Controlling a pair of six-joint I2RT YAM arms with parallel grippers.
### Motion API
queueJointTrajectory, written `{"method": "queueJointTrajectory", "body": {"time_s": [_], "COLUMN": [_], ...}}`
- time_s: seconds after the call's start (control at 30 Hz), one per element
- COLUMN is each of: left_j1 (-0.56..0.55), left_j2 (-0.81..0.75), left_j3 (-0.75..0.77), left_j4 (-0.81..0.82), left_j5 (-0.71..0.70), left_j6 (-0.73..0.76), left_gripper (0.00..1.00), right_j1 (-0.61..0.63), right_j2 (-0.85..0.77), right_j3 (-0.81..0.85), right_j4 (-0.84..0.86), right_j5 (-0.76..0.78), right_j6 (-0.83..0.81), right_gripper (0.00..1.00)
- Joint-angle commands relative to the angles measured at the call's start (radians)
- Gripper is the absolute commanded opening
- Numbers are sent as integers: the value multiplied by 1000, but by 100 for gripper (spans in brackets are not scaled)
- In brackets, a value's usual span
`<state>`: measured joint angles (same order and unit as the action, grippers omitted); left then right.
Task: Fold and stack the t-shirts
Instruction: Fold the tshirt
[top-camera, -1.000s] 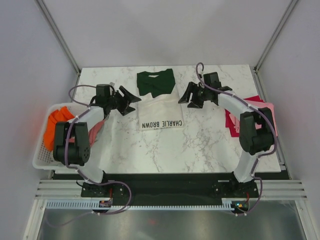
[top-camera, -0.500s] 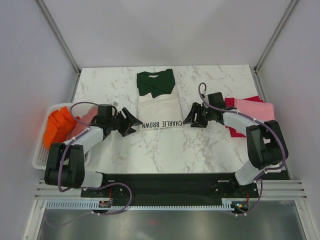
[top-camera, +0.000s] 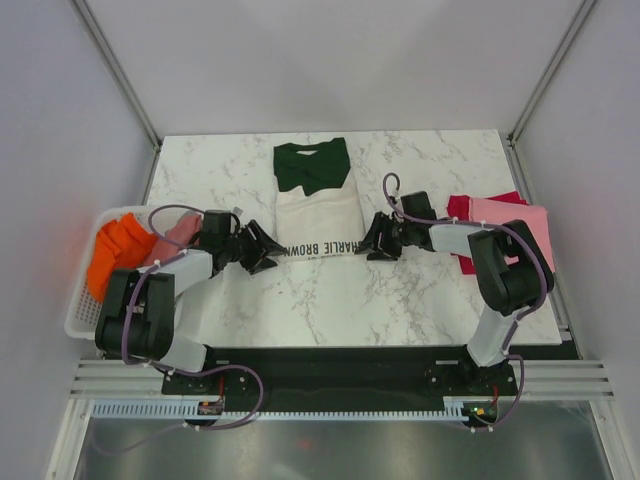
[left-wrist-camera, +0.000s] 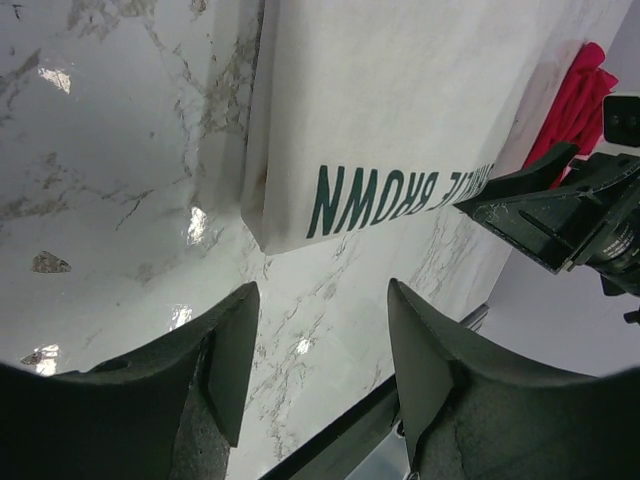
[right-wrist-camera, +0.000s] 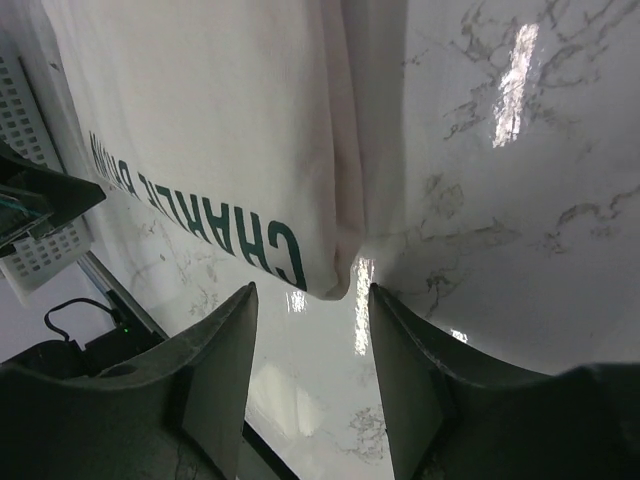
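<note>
The cream t-shirt (top-camera: 318, 215) with dark green sleeves (top-camera: 312, 167) lies folded at the table's back centre, its "CHARLIE BROWN" hem nearest me. My left gripper (top-camera: 262, 250) sits low by the hem's left corner (left-wrist-camera: 262, 235), open, with only marble between its fingers (left-wrist-camera: 228, 360). My right gripper (top-camera: 375, 240) is open at the hem's right corner (right-wrist-camera: 338, 285), which lies just ahead of its fingertips (right-wrist-camera: 238, 330). Pink (top-camera: 510, 215) and crimson (top-camera: 460, 208) t-shirts are stacked at the right. Orange (top-camera: 118, 250) and dusty-rose (top-camera: 182, 228) t-shirts lie in the basket.
The white slatted basket (top-camera: 82, 322) stands at the table's left edge, behind my left arm. The table's black front rail (left-wrist-camera: 330, 440) runs just beyond my left fingers. My right gripper (left-wrist-camera: 560, 215) shows across the hem in the left wrist view.
Both grippers have come forward and down from beside the shirt's upper part to its near hem corners. Both pairs of jaws have narrowed somewhat.
</note>
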<state>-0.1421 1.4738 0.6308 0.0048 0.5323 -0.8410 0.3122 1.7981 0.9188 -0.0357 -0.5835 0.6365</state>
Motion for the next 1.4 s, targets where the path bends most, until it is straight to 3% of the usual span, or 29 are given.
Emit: {"method": "queueJointTrajectory", "body": {"time_s": [0.0, 0.13, 0.23, 0.27, 0.37, 0.57, 0.6, 0.63, 0.7, 0.93, 1.1, 1.2, 1.3, 1.33, 1.37], "left_j1": [-2, -2, -2, -2, -2, -2, -2, -2, -2, -2, -4, -5, -17, -25, -33], "left_j2": [5, 6, 8, 6, -12, -6, 2, 9, 26, 82, 137, 172, 186, 184, 177], "left_j3": [24, 23, 24, 24, 10, -25, -26, -28, -25, 17, 24, 33, 35, 38, 43], "left_j4": [31, 29, 29, 24, 23, 24, 29, 43, 53, 54, 109, 141, 171, 170, 172], "left_j5": [-6, -11, -8, -8, -6, -29, -23, -17, -8, -40, -49, -55, -57, -57, -60], "left_j6": [57, 66, 79, 80, 83, 91, 89, 86, 77, 80, 56, 42, 43, 45, 46], "left_gripper": [61, 61, 57, 56, 54, 55, 52, 44, 42, 50, 50, 41, 17, 2, 2], "right_j1": [7, 19, 25, 25, 24, 31, 31, 33, 34, 39, 39, 41, 41, 42, 41], "right_j2": [36, 79, 89, 90, 67, 35, 35, 37, 37, 18, 9, 0, -16, -19, -25], "right_j3": [29, 40, 40, 37, 16, -21, -23, -24, -29, -32, -34, -35, -41, -43, -46], "right_j4": [60, 68, 79, 79, 82, 91, 94, 94, 100, 105, 106, 106, 106, 105, 105], "right_j5": [8, 14, 39, 42, 57, 51, 50, 50, 45, 42, 39, 39, 45, 50, 53], "right_j6": [9, 8, 5, 2, 0, -9, -9, -6, -4, 2, 5, 9, 8, 8, 6], "right_gripper": [56, 50, 30, 15, 0, 0, 0, 0, 0, 0, 0, 0, 0, 0, 0]}}
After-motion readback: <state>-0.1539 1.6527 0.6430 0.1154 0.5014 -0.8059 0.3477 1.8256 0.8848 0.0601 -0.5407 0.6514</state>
